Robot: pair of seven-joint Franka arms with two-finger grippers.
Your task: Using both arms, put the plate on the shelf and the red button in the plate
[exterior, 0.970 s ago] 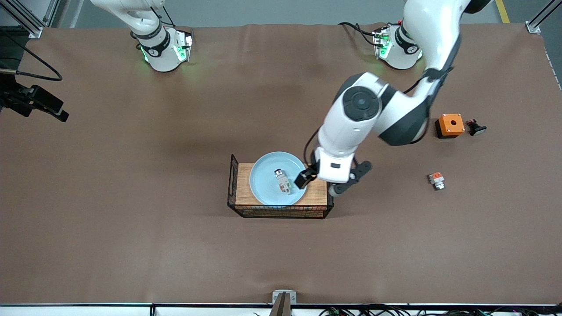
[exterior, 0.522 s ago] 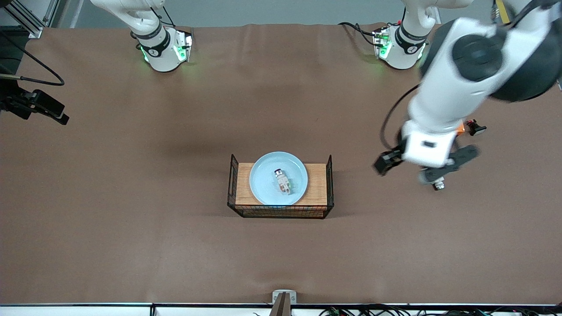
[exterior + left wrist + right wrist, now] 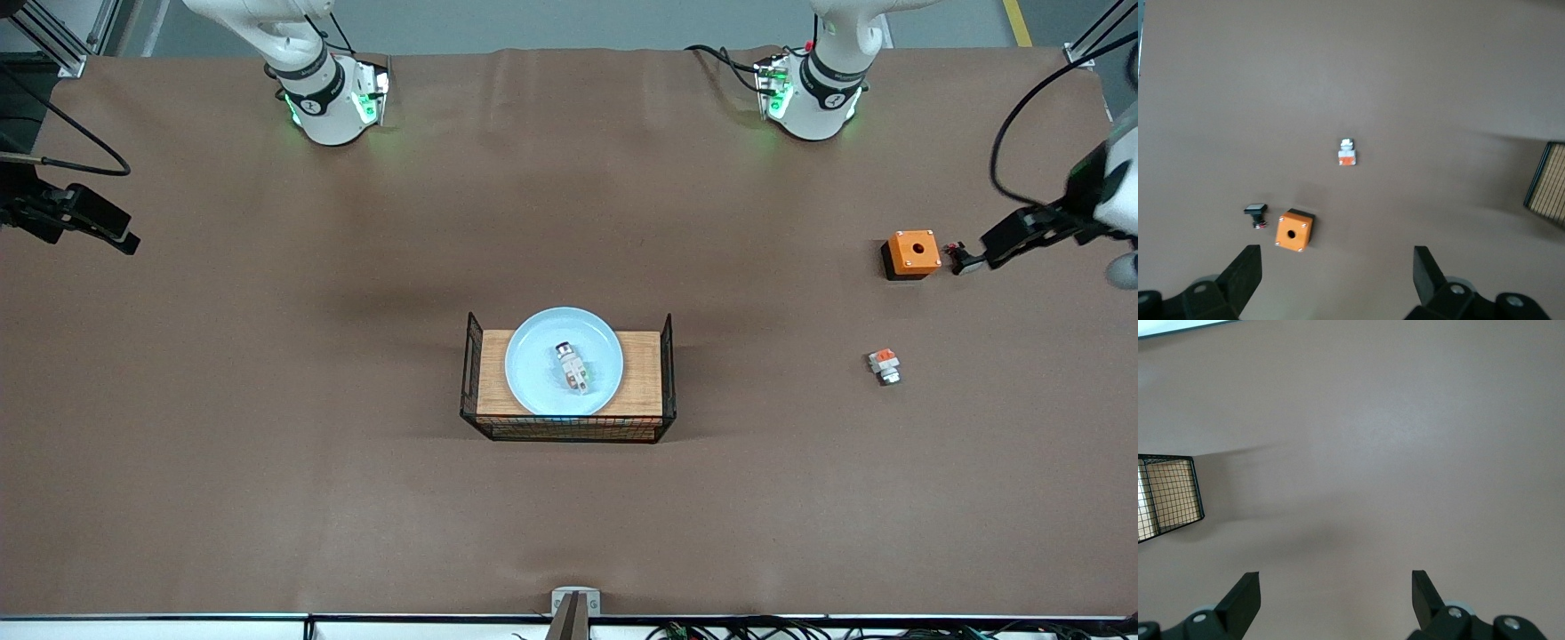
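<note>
Right claw [image 3: 1331, 603]: fingers spread wide, nothing between them, touching nothing. It hangs over bare bench [image 3: 267, 373] toward the right arm's end; its wrist view catches only the wire end wall of the tray [image 3: 1168, 495] at the picture's edge. It shows in the front view. That arm waits.

Mid-bench: wire-sided tray [image 3: 569, 431] with a wooden floor. Plate [image 3: 533, 356] sits flat on that floor, touching neither wire end wall, with wood showing on both sides. Red button [image 3: 573, 367] lies on its side in the plate, a little off centre. Long axis runs slantwise: one end points away from the front camera, the other points toward it and slightly toward the left arm's end of the bench. Nothing else is in the plate or on top of it.

Toward the left arm's end: small white part with orange top [image 3: 884, 365], alone on the bench, well apart from the tray. Farther from the front camera sits the orange box [image 3: 912, 253] with a hole in its top, and a small black part [image 3: 963, 259] just beside it.

Left claw [image 3: 1338, 283]: fingers spread wide, empty, up in the air over the bench edge at the left arm's end, clear of box and black part.
</note>
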